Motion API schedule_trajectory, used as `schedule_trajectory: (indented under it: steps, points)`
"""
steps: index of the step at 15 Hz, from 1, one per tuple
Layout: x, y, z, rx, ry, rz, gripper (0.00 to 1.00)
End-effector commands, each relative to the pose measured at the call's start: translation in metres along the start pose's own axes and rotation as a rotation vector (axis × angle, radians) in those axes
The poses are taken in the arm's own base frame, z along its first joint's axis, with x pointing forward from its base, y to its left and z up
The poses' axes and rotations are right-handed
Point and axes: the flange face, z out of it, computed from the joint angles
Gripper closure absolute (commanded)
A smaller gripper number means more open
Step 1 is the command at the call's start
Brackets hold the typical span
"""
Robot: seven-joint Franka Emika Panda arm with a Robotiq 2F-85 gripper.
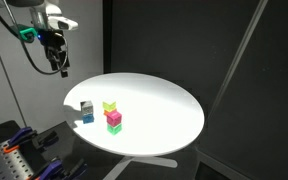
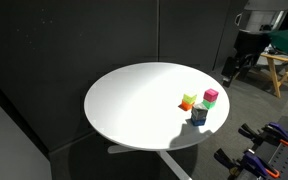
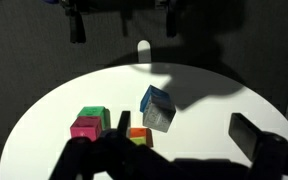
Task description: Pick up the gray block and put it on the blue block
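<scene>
A: Pincer state?

B: We read it as open and empty. In the wrist view both fingers are spread wide with nothing between them. It hangs high, out past the rim of the bench, well apart from all the blocks.

A: Gray block?

B: We see it sitting on the blue block, touching, gray on top. The pair stands near the bench edge on the pincer's side. Both exterior views agree on that.

A: Is it lined up?

B: We can't tell. The blocks are too small in these views.

A: What's around it?

B: A yellow-green cube is just beside the stack. Next to that a pink cube sits on a green cube. They're all close together but not touching the gray and blue pair.
</scene>
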Motion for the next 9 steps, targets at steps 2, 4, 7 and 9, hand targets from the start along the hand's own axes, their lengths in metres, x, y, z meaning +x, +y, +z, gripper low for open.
schedule_trajectory:
  steps: [2, 4, 7, 9]
  points:
    - [-0.014, 0.012, -0.013, 0.027, 0.018, 0.013, 0.0]
    - [-0.015, 0.014, -0.017, 0.033, 0.016, 0.02, 0.0]
    - [-0.016, 0.017, -0.024, 0.04, 0.024, 0.036, 0.0]
    - [-0.017, 0.018, -0.026, 0.043, 0.026, 0.042, 0.0]
